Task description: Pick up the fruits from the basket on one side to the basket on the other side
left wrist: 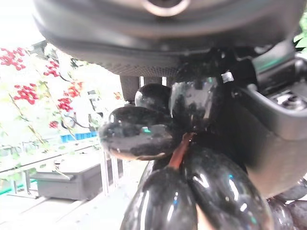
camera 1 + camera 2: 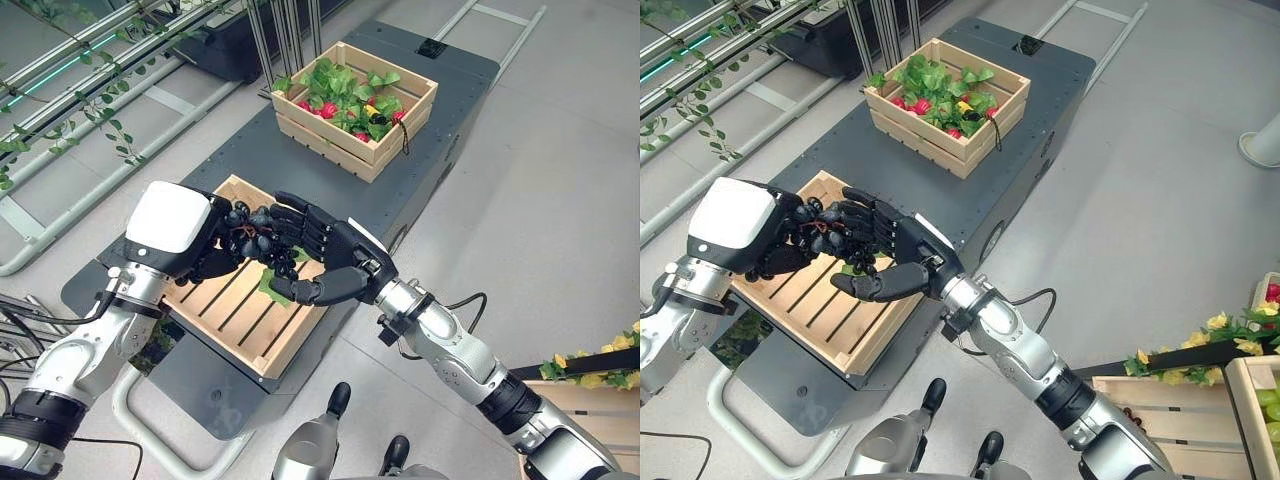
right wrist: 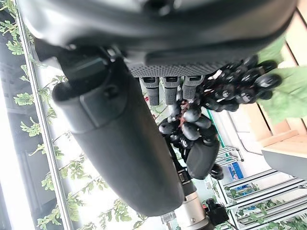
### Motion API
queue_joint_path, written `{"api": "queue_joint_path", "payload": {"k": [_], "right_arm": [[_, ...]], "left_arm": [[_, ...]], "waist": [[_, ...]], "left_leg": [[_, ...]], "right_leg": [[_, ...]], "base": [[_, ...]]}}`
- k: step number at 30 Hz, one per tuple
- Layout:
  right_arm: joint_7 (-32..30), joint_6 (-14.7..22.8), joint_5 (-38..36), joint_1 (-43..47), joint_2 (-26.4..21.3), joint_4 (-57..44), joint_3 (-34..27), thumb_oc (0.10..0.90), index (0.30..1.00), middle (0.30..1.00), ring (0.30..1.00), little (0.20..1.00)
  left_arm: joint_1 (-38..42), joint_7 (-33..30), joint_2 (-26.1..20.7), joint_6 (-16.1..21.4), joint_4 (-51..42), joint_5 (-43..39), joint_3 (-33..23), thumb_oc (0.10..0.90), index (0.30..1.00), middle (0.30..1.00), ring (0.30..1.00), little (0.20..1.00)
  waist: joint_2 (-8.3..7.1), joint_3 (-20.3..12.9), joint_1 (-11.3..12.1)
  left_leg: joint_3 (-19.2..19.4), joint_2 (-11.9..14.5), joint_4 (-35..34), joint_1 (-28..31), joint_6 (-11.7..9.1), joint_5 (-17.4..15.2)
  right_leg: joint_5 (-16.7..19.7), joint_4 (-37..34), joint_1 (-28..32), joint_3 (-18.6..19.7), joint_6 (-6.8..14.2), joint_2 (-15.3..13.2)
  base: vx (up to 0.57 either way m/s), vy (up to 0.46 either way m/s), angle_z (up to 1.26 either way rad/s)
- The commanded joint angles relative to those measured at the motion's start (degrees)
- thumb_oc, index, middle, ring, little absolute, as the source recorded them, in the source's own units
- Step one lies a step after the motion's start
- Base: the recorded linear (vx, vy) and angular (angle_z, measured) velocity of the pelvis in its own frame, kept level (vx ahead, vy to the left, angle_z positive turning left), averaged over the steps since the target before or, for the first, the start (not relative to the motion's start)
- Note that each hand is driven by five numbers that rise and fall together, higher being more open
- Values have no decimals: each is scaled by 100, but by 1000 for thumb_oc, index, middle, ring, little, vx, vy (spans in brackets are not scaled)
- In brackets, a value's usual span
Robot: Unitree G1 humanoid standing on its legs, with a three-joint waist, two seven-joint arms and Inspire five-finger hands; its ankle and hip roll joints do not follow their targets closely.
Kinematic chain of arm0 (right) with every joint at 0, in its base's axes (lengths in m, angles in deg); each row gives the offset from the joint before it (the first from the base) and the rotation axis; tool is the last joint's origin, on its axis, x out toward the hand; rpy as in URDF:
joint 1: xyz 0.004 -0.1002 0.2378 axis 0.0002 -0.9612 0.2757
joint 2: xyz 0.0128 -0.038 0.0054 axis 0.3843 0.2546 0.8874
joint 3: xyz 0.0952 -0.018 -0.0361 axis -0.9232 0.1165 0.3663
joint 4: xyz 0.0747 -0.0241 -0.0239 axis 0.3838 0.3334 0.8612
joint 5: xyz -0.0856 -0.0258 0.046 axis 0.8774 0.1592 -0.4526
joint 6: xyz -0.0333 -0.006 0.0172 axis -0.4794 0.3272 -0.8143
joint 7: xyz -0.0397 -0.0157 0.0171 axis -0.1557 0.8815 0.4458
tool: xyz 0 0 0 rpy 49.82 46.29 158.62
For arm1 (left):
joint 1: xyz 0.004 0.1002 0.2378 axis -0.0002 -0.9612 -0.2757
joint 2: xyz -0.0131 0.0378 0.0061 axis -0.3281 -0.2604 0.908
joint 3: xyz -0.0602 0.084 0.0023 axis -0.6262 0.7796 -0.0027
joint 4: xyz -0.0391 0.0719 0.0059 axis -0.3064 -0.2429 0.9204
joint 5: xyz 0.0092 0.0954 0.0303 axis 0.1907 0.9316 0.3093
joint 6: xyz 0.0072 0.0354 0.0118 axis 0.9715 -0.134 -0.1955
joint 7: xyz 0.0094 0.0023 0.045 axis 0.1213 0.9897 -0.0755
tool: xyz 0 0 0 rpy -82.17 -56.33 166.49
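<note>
- The left robot hand [image 2: 195,250] hovers above the near crate [image 2: 215,305], its dark fingers curled round a bunch of black grapes [image 2: 252,228]; the left wrist view shows the glossy grapes and their brown stem right against the palm.
- The near crate is a slatted wooden box at the near end of the dark counter [image 2: 300,175]; a green leaf [image 2: 272,285] lies on its slats under the hands.
- The grapes hang in the air between the two hands, above the crate and not touching it.
- The right robot hand [image 2: 320,245] meets the bunch from the other side, its fingers reaching straight toward the grapes and the thumb stretched out below; it does not grip the bunch yet.
- The far crate [image 2: 355,95] stands at the far end of the counter, well apart from the near one, holding green leaves with red and yellow fruit among them.
- A strip of yellow flowers and leaves [image 2: 600,365] shows on the right.
</note>
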Motion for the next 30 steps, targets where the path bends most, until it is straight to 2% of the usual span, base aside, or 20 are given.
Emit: {"api": "queue_joint_path", "payload": {"k": [1,5,9,15,20,30], "right_arm": [[-300,665,302,122,578,109,273,800,900,900,900,900],[-896,572,911,142,607,170,257,800,900,900,900,900],[-1367,285,1307,210,636,199,268,800,900,900,900,900],[-1735,77,1459,364,722,441,298,800,900,900,900,900],[-1880,-163,1542,469,789,657,383,800,900,900,900,900],[-1443,-99,1157,555,935,897,421,800,900,900,900,900]], "left_arm": [[557,-309,-117,49,-276,-218,88,400,300,300,300,300],[535,-277,-109,44,-408,-250,60,400,300,300,300,300],[554,-259,-100,-18,-513,-292,55,400,300,300,300,300],[552,-295,-67,-95,-592,-321,94,400,300,300,300,300],[669,-337,-81,-31,-583,-334,165,400,300,300,300,300],[842,-235,-37,68,-830,-432,248,400,300,300,300,300]], "waist": [[-72,-1322,-7],[-49,-1327,2],[-37,-1325,16],[-35,-1311,51],[-37,-1315,87],[-64,-1341,141]], "left_leg": [[-209,-436,2,245,127,-697],[-201,-442,2,243,135,-696],[-202,-442,2,231,129,-695],[-202,-445,2,247,135,-701],[-222,-452,2,245,137,-692],[-289,-464,2,232,136,-688]], "right_leg": [[360,-94,-214,-110,-17,-138],[372,-109,-215,-95,-14,-146],[374,-103,-232,-101,-7,-154],[371,-106,-217,-102,-22,-162],[378,-108,-212,-124,-29,-177],[391,-139,-197,-161,-29,-181]], "base": [[0,0,0],[0,0,0],[0,0,0],[0,0,0],[0,0,1],[-4,-5,6]]}}
